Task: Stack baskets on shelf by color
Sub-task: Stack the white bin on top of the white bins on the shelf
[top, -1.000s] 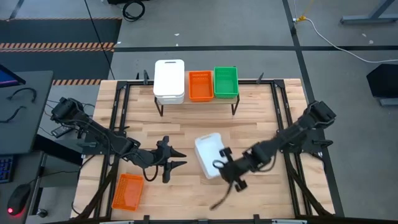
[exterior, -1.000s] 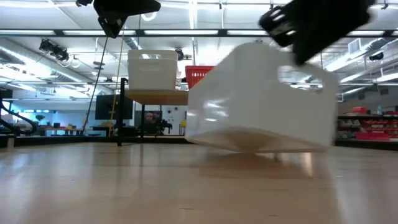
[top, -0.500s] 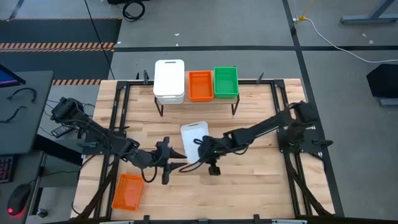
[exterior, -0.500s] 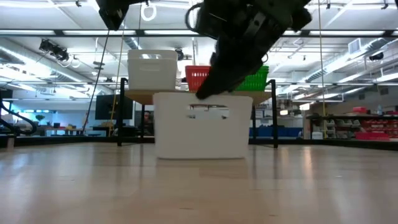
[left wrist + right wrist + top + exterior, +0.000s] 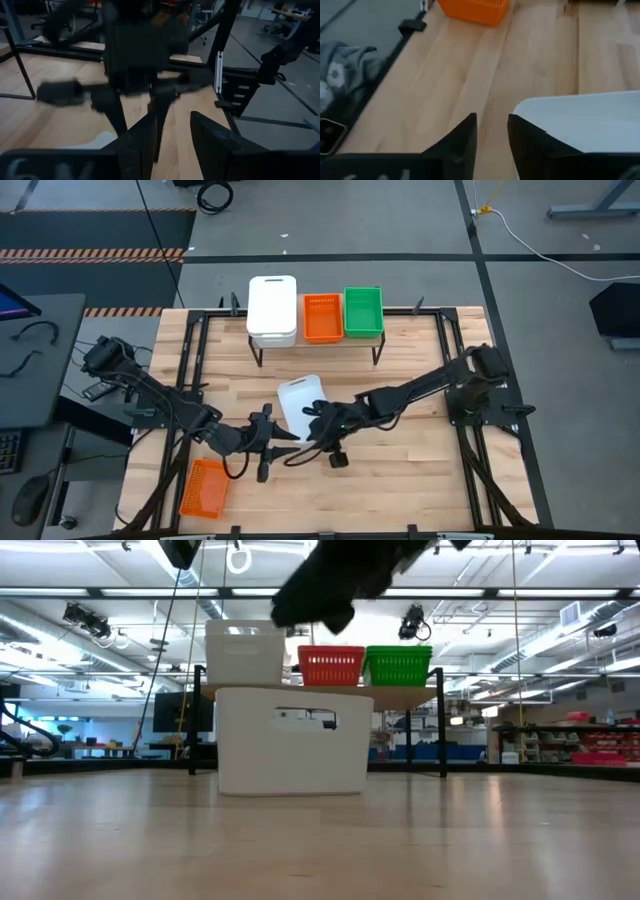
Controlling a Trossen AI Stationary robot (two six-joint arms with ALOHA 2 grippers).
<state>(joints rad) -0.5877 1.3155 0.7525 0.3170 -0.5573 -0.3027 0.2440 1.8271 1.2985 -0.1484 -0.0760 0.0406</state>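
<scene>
On the far side of the wooden surface (image 5: pixel 420 480) stands the shelf (image 5: pixel 318 340). It holds three piles of baskets in a row. On the left is the white pile (image 5: pixel 272 310). In the middle is the orange pile (image 5: pixel 322 317). On the right is the green pile (image 5: pixel 363 312). How many baskets are in each pile cannot be told from above.

Two more baskets sit down on the surface. One white basket (image 5: pixel 300 402) stands upright near the middle, in front of the shelf. One orange basket (image 5: pixel 205 487) lies at the near left corner, well apart from the others.

The right end effector (image 5: pixel 322 427) is at the near edge of the white basket. In the right wrist view its two dark fingers (image 5: pixel 459 140) have a small gap between them, with nothing in it. The white basket's rim lies just beside one finger, so this end effector grips nothing.

The left end effector (image 5: pixel 283 442) is just to the left of the right one, near the middle of the surface. Its fingers (image 5: pixel 210 142) stand a little apart and hold nothing too.
</scene>
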